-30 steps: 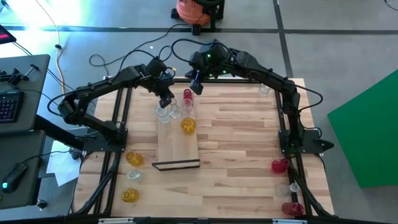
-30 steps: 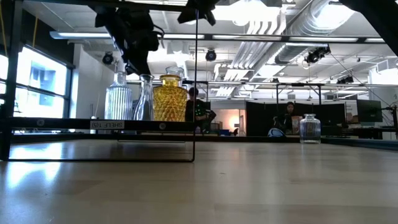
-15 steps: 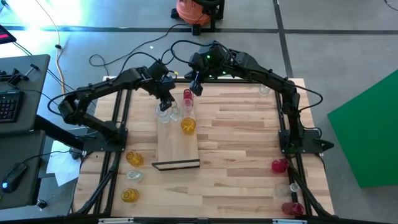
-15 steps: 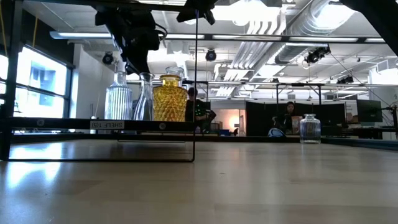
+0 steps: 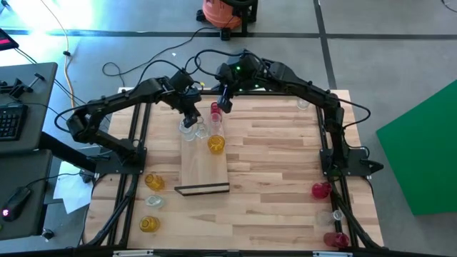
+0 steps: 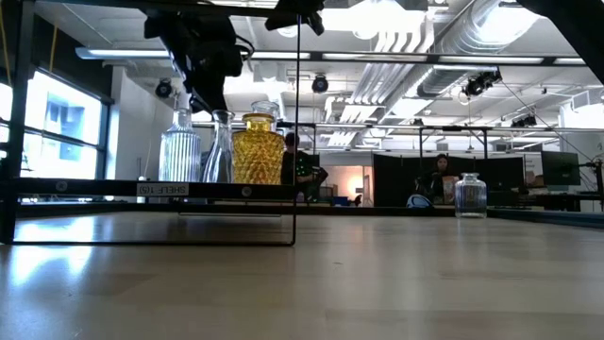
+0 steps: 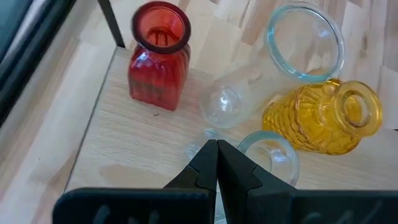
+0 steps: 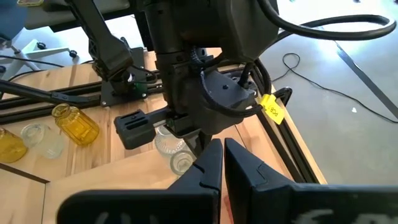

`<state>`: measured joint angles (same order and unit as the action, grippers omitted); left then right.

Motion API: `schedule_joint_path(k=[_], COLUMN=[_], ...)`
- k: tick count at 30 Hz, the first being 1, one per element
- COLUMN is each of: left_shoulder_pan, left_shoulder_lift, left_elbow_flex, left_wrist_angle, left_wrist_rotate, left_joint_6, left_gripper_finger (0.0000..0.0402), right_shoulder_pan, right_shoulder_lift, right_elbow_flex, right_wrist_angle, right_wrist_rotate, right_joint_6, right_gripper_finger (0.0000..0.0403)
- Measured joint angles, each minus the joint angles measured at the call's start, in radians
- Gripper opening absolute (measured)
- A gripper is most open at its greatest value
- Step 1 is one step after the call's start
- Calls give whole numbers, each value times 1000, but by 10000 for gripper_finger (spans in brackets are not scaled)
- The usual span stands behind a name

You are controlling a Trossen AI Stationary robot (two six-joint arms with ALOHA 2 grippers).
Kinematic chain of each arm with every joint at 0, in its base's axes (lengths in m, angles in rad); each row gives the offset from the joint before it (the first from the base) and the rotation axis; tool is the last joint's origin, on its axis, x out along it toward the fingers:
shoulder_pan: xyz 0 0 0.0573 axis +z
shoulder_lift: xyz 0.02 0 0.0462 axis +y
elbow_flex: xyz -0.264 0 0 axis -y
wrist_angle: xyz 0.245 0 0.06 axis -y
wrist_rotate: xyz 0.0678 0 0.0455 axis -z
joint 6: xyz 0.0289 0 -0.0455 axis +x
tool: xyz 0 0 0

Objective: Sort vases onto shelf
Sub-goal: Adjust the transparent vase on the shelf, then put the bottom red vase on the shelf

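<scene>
The shelf (image 5: 206, 170) is a light-wood board with a dark strip at its near end. At its far end stand a red vase (image 7: 158, 57), three clear vases (image 7: 304, 36) (image 7: 224, 107) (image 7: 268, 153) and an amber vase (image 7: 323, 118), all upright on their bases. My left gripper (image 7: 216, 155) hangs shut just above this group, beside the nearest clear vase's rim, holding nothing. My right gripper (image 5: 223, 105) is shut and empty, higher up over the shelf's far end by the red vase (image 5: 216, 109).
Loose on the table: two amber vases (image 5: 154, 181) (image 5: 148, 224) and a clear vase (image 5: 153, 202) at the near left. Two red vases (image 5: 320, 190) (image 5: 335, 239) and a clear one (image 5: 335, 214) stand near right, another clear one (image 5: 303, 103) far right. The shelf's near half is bare.
</scene>
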<state>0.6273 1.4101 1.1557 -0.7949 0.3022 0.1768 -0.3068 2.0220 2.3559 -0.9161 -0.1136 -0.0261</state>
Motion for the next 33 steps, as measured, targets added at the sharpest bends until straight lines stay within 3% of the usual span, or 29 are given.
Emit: schedule_joint_path(k=[5,11,18,23,33], left_shoulder_pan=[8,42,55,54,52], left_shoulder_lift=[-37,-152,-351,-480,-635], left_elbow_flex=[0,1,59,86,87], left_wrist_angle=[20,69,13,-1,-3], left_wrist_rotate=[-100,-106,-98,-39,-32], left_joint_6=[8,-20,-67,-161,-319], left_gripper_finger=[0,0,0,0,0], right_shoulder_pan=[6,8,42,107,301], right_shoulder_lift=[0,0,0,0,0], right_elbow_flex=[0,0,0,0,0], right_wrist_angle=[0,-26,-80,-135,-296], right_wrist_rotate=[5,5,1,-18,-16], right_joint_6=[0,4,27,73,211], right_gripper_finger=[0,0,0,0,0])
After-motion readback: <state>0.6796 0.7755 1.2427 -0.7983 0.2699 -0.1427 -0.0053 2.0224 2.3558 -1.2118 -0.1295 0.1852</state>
